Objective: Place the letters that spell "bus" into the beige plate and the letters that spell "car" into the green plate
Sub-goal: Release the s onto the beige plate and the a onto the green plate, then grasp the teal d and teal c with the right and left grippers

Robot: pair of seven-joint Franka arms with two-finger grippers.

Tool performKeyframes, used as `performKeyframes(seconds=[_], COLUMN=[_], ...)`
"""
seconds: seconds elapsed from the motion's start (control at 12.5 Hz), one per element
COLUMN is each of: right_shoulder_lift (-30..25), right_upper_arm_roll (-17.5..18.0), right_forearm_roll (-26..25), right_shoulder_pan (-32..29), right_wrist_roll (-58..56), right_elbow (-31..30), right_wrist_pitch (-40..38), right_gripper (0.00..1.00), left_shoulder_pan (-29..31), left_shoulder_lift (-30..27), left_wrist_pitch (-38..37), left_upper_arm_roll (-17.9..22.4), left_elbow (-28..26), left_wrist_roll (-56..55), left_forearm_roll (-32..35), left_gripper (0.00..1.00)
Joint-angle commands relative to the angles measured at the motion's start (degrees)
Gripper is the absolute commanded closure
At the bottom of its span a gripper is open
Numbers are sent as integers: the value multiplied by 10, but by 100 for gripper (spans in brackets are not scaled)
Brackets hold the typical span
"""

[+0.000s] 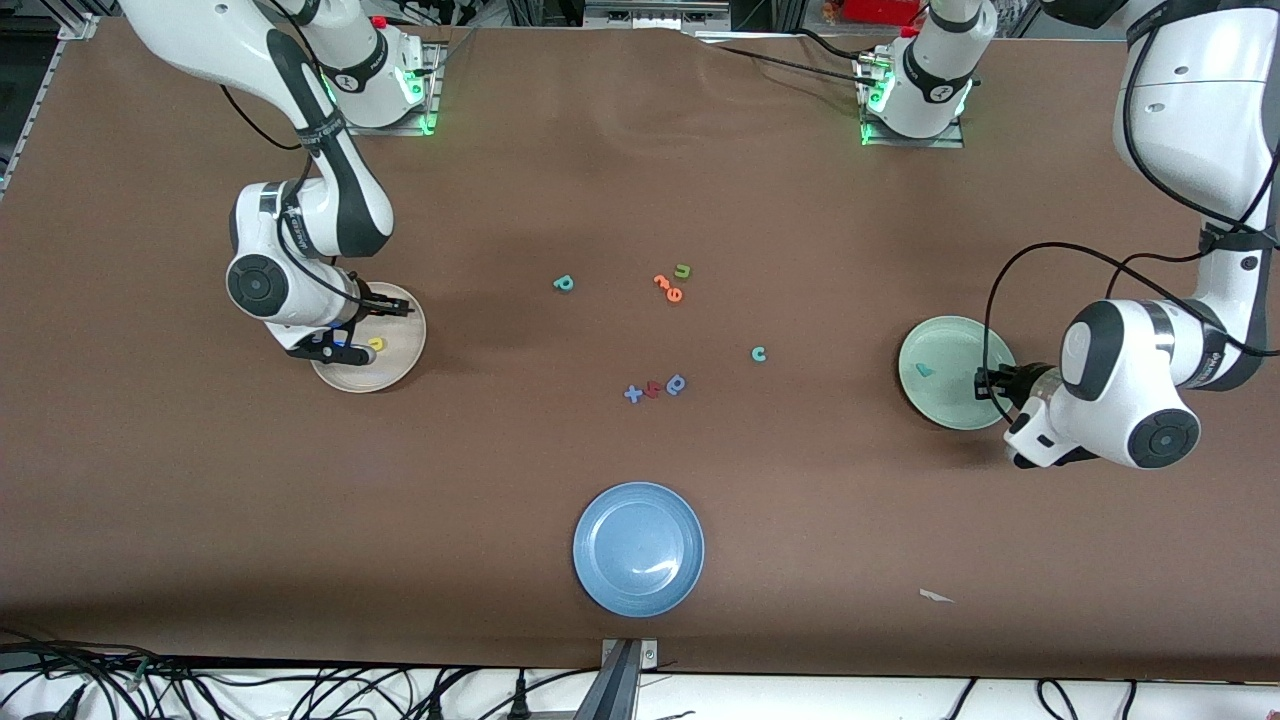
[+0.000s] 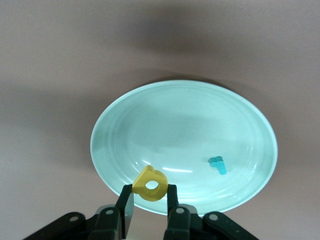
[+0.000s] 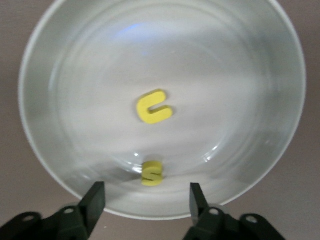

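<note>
Two pincers at work over two plates at the two ends of the worktop (image 1: 200, 520). Left pincer (image 2: 150, 192) over the green plate's (image 2: 120, 120) rim, pinching the yellow a (image 2: 150, 184) by its edges; teal r (image 2: 218, 165) already lying in that plate. Right pincer (image 3: 145, 200) low over the beige plate (image 3: 45, 60), fingers spread, nothing between them; yellow u (image 3: 154, 107) flat in the plate's middle, yellow s (image 3: 152, 173) nearer the rim, seemingly just dropped. Still out on the worktop: teal b (image 1: 564, 284) toward the right arm's end, teal c (image 1: 759, 353) nearer the green plate. Not wanted: green u (image 1: 683, 270) with orange pieces (image 1: 668, 288) touching it, blue x (image 1: 633, 394), blue rounded letter (image 1: 677, 384), blue plate (image 1: 638, 548) nearest the front camera. Probably featherlight, soft foam, prone to squash, tilt or cling to a pad; best taken across the thin edges with a gentle squeeze, straight from above. Plates presumably rigid glazed ware, slick inside, so dropped letters likely to skid or bounce a little.
</note>
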Motion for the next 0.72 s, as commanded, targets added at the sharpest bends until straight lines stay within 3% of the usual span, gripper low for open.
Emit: performKeyframes(seconds=[0.0,0.08,0.32,0.64], right_shoulder_lift=[-14,-12,3,29], right_upper_arm_roll=[67,90,116,119], right_forearm_roll=[10,9,9,10], right_shoulder_pan=[1,4,69,156], right_wrist_roll=[103,174,357,598], right_elbow=[18,30,54,56], right_wrist_pitch=[-13,-12,-1,95], right_gripper=[19,23,24,25], left_shoulder_pan=[-4,-4,-11,-12], left_shoulder_lift=[-2,-4,-21,-24], left_wrist_pitch=[3,2,-1,27], left_upper_arm_roll=[-8,-9,-35,-137], left_elbow=[-6,-6,-5,-6], left_wrist_roll=[10,10,-33,-224], left_forearm_roll=[16,16,-12,-31], left_gripper=[16,1,1,4])
